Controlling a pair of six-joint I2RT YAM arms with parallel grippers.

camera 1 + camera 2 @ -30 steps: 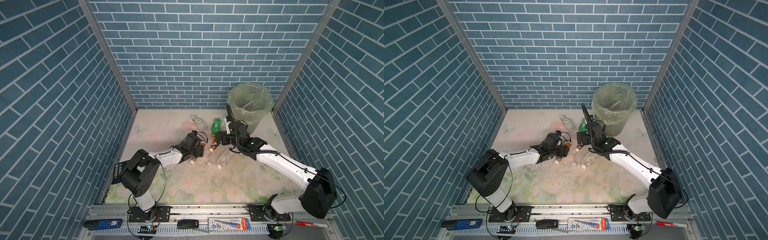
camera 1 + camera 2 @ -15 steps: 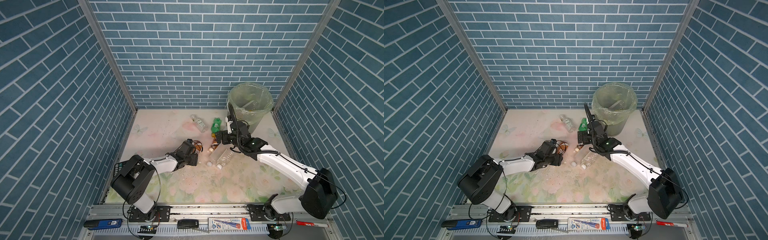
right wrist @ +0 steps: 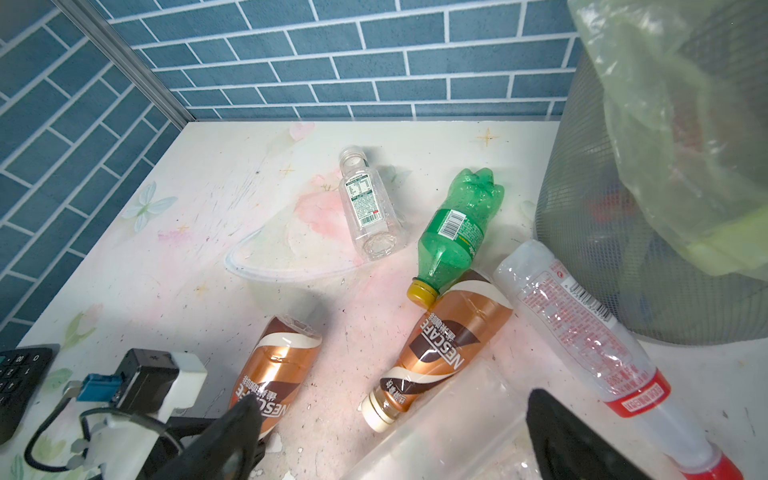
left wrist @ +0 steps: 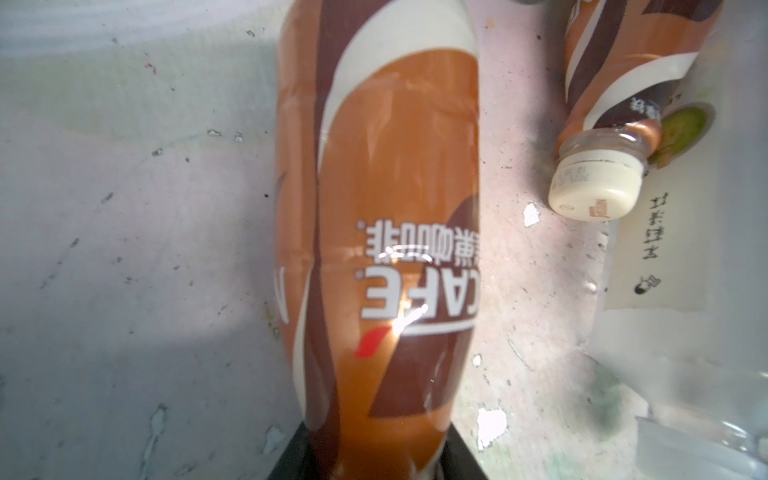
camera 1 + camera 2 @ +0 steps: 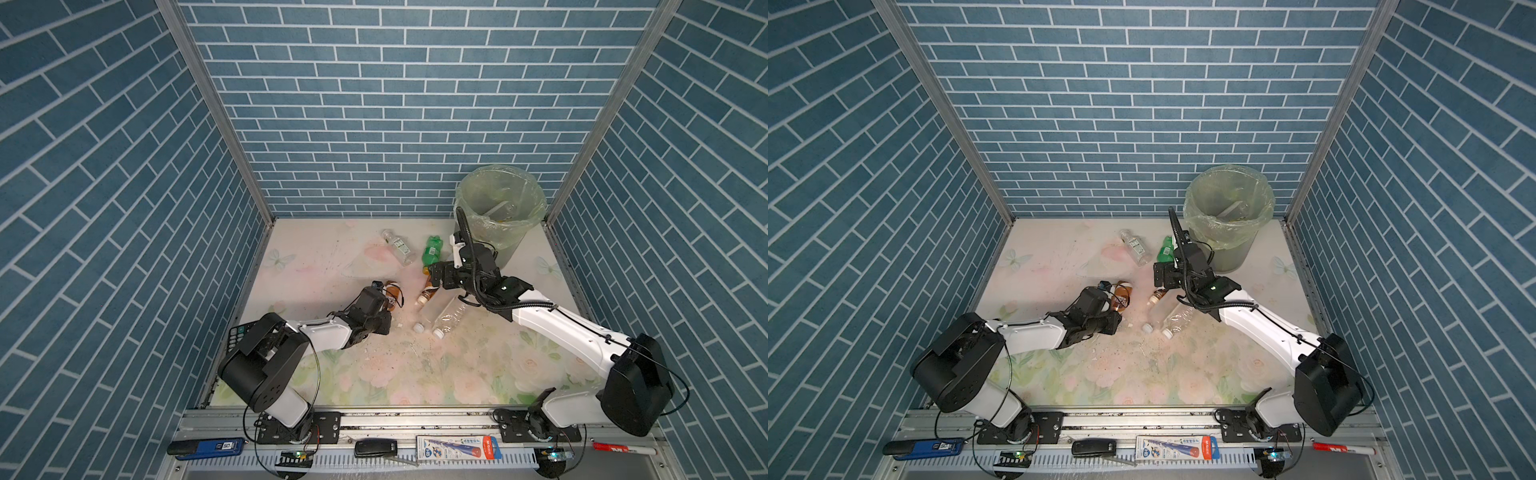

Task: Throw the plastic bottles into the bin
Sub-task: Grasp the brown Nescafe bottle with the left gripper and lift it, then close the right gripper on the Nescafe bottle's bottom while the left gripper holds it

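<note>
Step in hand: pickup of one brown bottle (image 4: 374,208). The left gripper (image 5: 383,308) pinches it at the neck end, black jaws tight against both sides in the left wrist view. The bottle lies flat on the floral tabletop (image 5: 332,266), not lifted, well apart from the bin (image 5: 513,245) in the far right corner.

Left arm stretches low and forward, forearm close to the table, wrist turned toward the middle. Right gripper (image 5: 433,279) hangs spread wide and empty over the heap near the bin: second brown bottle (image 3: 440,353), green bottle (image 3: 457,232), clear bottles (image 5: 451,318). A small clear bottle (image 3: 368,208) lies farther back. Right arm reaches forward and inward, wrist tipped down.

Next move, by my judgement — lift clear of the table, carry rightward over the neighbours and past the right arm, release above the bin's rim. The tapered neck looks slick, so the grip must hold firm.
</note>
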